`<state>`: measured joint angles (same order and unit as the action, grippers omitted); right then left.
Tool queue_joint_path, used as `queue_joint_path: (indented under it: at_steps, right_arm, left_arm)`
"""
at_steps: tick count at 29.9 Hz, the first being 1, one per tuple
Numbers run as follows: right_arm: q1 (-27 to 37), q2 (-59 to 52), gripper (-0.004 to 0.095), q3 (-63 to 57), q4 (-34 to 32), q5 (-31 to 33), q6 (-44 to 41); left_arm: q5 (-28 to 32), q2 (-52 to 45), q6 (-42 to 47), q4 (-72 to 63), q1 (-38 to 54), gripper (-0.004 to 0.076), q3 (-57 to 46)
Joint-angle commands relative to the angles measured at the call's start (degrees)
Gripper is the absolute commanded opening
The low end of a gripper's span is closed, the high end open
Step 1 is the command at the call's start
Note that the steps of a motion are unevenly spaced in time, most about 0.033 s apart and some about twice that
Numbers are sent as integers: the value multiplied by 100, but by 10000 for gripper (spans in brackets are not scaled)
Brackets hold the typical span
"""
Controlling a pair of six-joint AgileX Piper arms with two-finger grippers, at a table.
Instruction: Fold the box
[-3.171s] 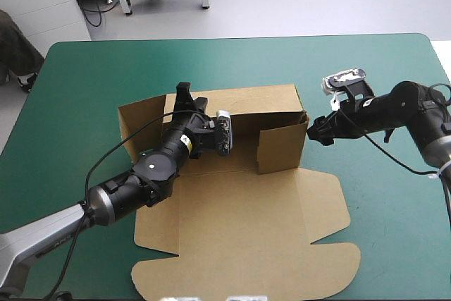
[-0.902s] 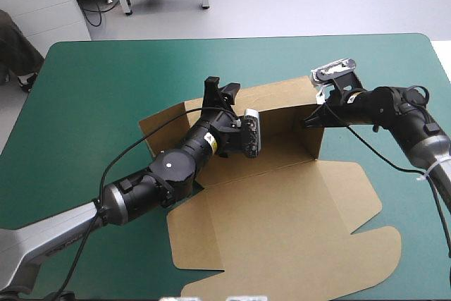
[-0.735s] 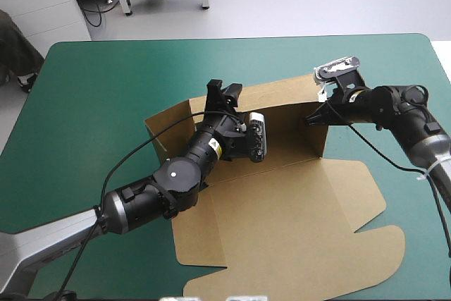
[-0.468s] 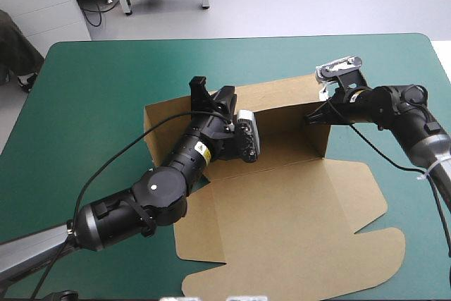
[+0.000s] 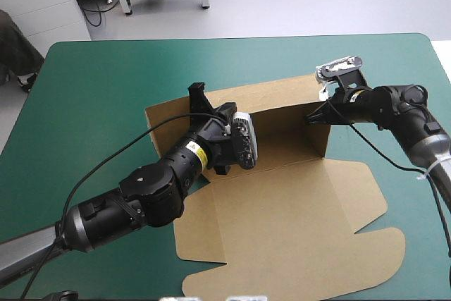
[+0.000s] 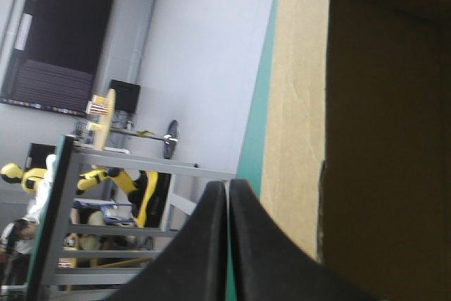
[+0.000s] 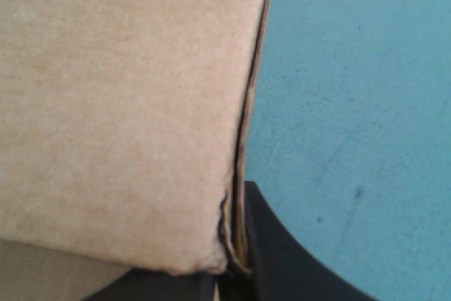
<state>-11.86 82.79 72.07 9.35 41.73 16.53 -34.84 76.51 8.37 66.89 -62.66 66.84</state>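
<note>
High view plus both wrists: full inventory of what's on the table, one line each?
box: one, brown, mid-table; rear and right walls raised, lid panel flat toward the near edge.
table cover: one, teal-green, under the box.
left gripper: one, black fingers, shut, at the left half of the rear wall, the board beside it and not between the fingers.
right gripper: one, black fingers, shut on the box at the corner of its right wall.
</note>
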Motion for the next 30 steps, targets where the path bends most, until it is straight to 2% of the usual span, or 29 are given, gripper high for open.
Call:
queue_joint_path:
  at_steps: [1,5,11,19,22,26,30]
  right_arm:
    - [13,-176,-23,191,-17,-408,13]
    - [13,-176,-23,191,-17,-418,29]
    - [13,-176,-23,191,-17,-418,29]
    - [13,-176,-23,191,-17,-380,29]
    - [13,-176,-23,191,-17,-357,29]
    - [13,-176,-23,191,-8,-295,-13]
    - [13,-176,-23,191,-8,-285,-26]
  left_arm:
    - [-180,-207,-902,-1147,-27,-6,592]
    - [-521,-196,-2048,-2933,325,-6,1409]
    - [-1258,-196,-3269,-5514,1994,-6,2335]
    - [-2066,-196,-3468,-7530,4797,-6,2548]
    - [-2065,-211,-3502,-8178,5644,-8,2548]
    - [-2208,-310,-3491,-8401,6285,-9,2548]
    - [-2334,-443,-3373,-8387,6543,-13,2385]
